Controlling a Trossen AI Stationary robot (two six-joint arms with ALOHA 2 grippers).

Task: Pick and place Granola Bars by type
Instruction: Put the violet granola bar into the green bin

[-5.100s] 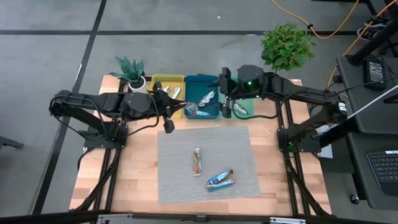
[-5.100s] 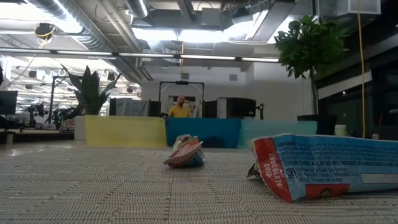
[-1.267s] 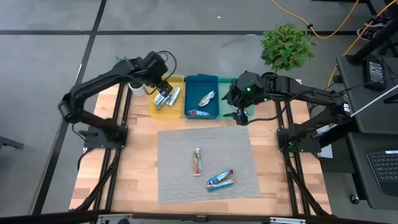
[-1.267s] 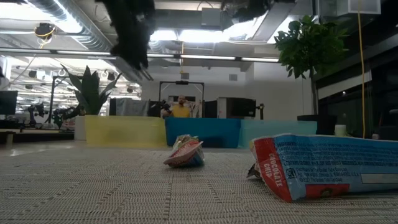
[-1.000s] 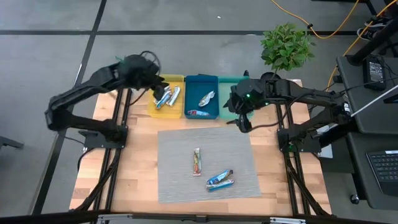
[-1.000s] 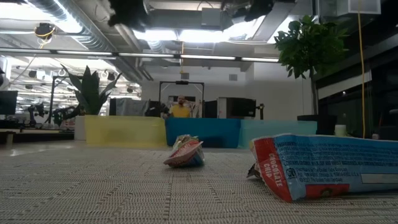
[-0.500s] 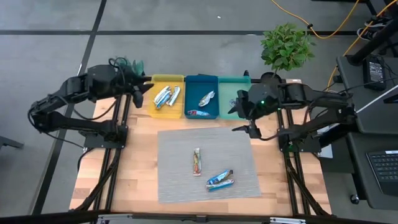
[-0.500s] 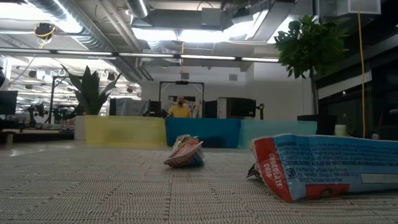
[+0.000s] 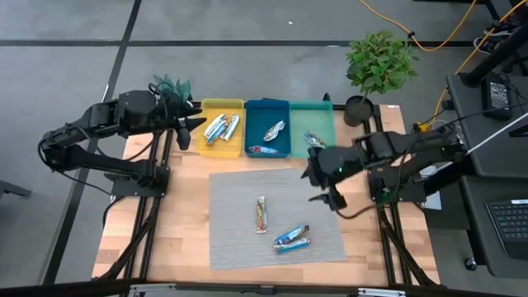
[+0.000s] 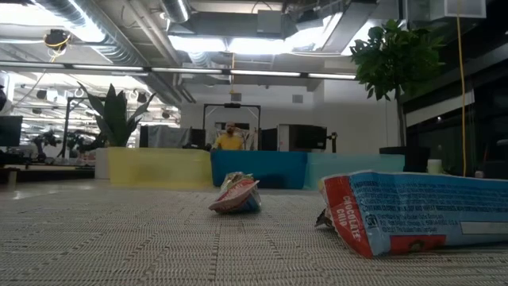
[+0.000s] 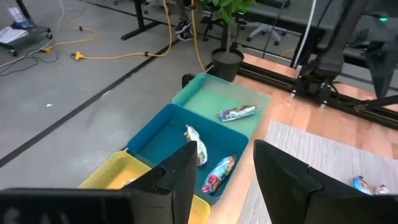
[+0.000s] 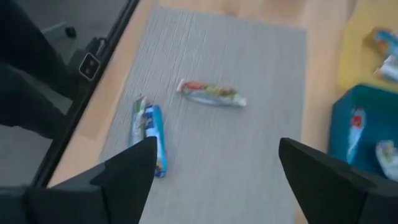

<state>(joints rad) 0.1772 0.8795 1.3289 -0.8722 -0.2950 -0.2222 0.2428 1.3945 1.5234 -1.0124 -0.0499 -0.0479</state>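
Note:
Three bars lie on the grey mat: a red-orange one (image 9: 261, 214) (image 12: 211, 93) and two blue ones side by side (image 9: 291, 239) (image 12: 152, 134). In the low view the blue wrapper (image 10: 421, 222) is close and the red-orange bar's end (image 10: 236, 195) sits behind it. The yellow tray (image 9: 208, 142) holds three bars (image 9: 221, 127). The blue tray (image 9: 256, 111) holds two bars (image 11: 219, 173). The teal tray (image 9: 327, 125) holds one bar (image 11: 237, 112). My left gripper (image 9: 188, 125) (image 11: 221, 180) is open, left of the yellow tray. My right gripper (image 9: 327, 187) (image 12: 217, 180) is open above the mat's right part.
A small potted plant (image 9: 169, 87) stands by the left gripper at the far left corner. A larger plant (image 9: 379, 62) stands at the far right corner. The three trays line the table's far edge. Bare wood (image 9: 177, 231) flanks the mat on both sides.
My left gripper has drawn back from over the yellow tray toward the table's left edge; the three bars stay in the tray. My right gripper has moved from beside the teal tray toward the near edge, over the mat's right part. The bars on the mat have not moved.

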